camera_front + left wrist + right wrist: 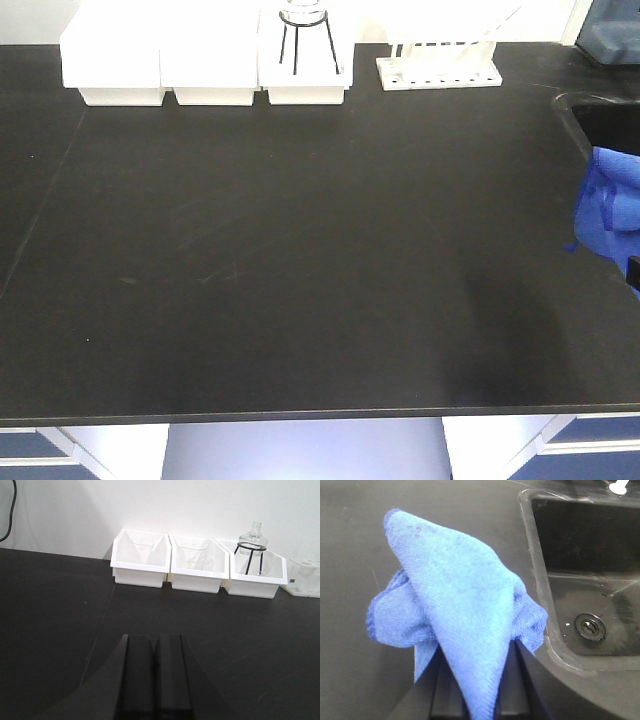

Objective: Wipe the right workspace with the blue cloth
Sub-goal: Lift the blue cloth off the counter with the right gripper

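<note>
Blue cloth [455, 610] is pinched in your right gripper [475, 685]. Its two dark fingers [517, 690] are clamped on a fold, and the rest flops over them in a loose heap. It hangs just beside the sink [532, 555] rim, at the far right edge of the counter [300, 250], and I cannot tell if it touches the top. Your left gripper [155, 650] has its fingers [137, 680] pressed together with nothing in them, and it points at the three white bins [197, 562]. This counter, with bins, rack [438, 70] and sink, is not the one to clean. The right workspace does not show here, so I think the wiping has not begun. Hold the pinch tight while you carry the cloth over. Then bring it down flat so lots of cloth touches, press softly, and wipe in long rows that overlap. Stay clear of the sink.
</note>
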`<state>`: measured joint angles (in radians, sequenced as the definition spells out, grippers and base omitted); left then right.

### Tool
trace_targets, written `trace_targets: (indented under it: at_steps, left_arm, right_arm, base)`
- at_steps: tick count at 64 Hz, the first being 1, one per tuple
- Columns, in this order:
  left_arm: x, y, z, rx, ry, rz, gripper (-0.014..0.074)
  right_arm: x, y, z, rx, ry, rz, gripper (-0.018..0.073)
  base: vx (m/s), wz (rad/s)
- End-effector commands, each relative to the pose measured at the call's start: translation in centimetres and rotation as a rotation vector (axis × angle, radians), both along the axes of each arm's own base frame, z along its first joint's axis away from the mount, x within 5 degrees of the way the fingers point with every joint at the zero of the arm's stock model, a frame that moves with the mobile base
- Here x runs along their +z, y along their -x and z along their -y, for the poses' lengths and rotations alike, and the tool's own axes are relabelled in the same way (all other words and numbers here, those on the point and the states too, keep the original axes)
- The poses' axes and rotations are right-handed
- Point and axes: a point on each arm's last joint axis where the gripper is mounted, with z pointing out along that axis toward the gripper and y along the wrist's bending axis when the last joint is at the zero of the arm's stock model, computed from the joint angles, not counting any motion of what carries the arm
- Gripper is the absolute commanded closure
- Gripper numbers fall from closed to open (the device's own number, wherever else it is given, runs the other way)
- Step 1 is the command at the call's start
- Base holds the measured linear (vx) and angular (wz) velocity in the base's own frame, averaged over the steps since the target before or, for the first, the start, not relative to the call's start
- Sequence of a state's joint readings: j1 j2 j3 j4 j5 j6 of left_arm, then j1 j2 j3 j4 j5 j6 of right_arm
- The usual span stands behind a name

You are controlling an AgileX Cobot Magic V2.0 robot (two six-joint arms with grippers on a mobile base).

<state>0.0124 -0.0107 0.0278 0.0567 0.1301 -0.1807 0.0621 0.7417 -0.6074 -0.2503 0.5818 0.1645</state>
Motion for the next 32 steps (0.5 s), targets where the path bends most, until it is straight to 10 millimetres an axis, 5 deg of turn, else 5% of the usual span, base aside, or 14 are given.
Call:
trace_targets:
  at_steps: [1,32]
  left_arm:
    - [-0.22,-0.02,0.07,-0.008,0.014,0.066,0.0602]
    - [-0.22,-0.02,0.07,-0.008,0.014,0.066,0.0602]
  right_arm:
    - [1.53,-0.34,-0.11,0.024,0.014,0.099,0.0567]
    - [1.54,-0.34,-0.11,0.024,0.014,0.100,0.0567]
  base:
    - [0.00,0.00]
    - [-0.01,0.01]
